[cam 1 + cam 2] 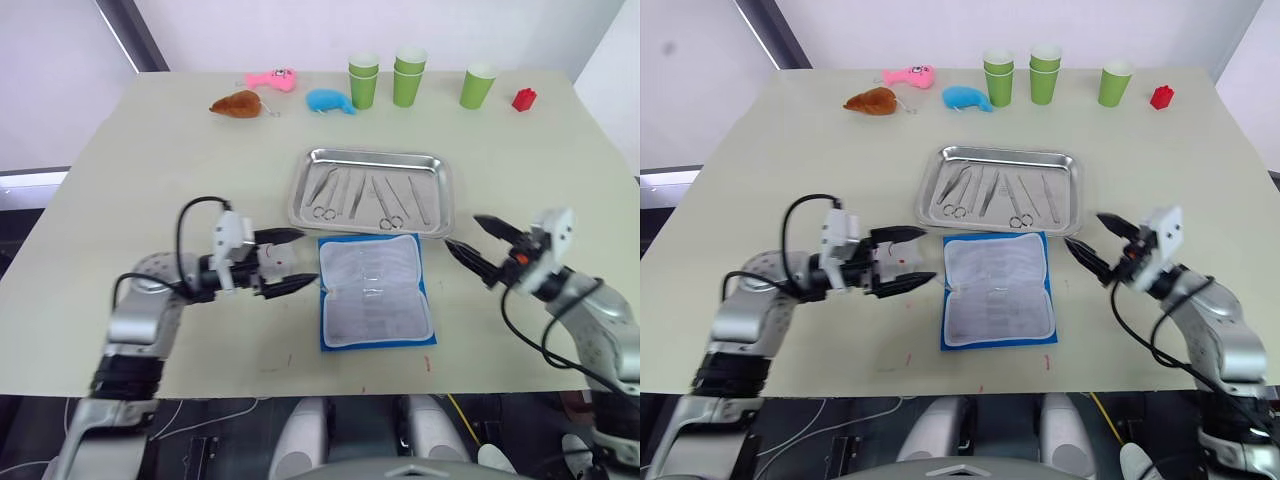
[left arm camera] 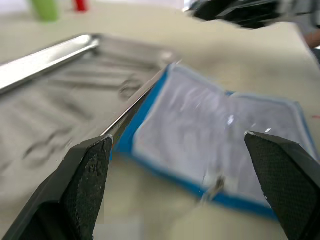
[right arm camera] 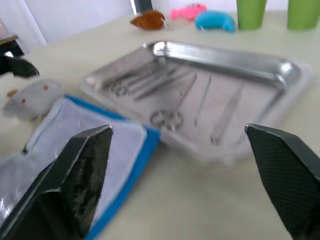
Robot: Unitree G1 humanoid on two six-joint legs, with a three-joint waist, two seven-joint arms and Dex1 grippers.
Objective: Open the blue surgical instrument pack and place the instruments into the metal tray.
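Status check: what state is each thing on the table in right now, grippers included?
Instrument pack: open flat, grey lining up, pockets look empty.
Instruments: lying in the tray.
Metal tray: on the table, just behind the pack.
Left gripper: open, holding nothing.
Right gripper: open, holding nothing.
Green cups: upright.

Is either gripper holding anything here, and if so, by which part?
Nothing is held. The left gripper and right gripper are both open and empty, either side of the opened blue surgical instrument pack; the instruments lie in the metal tray.
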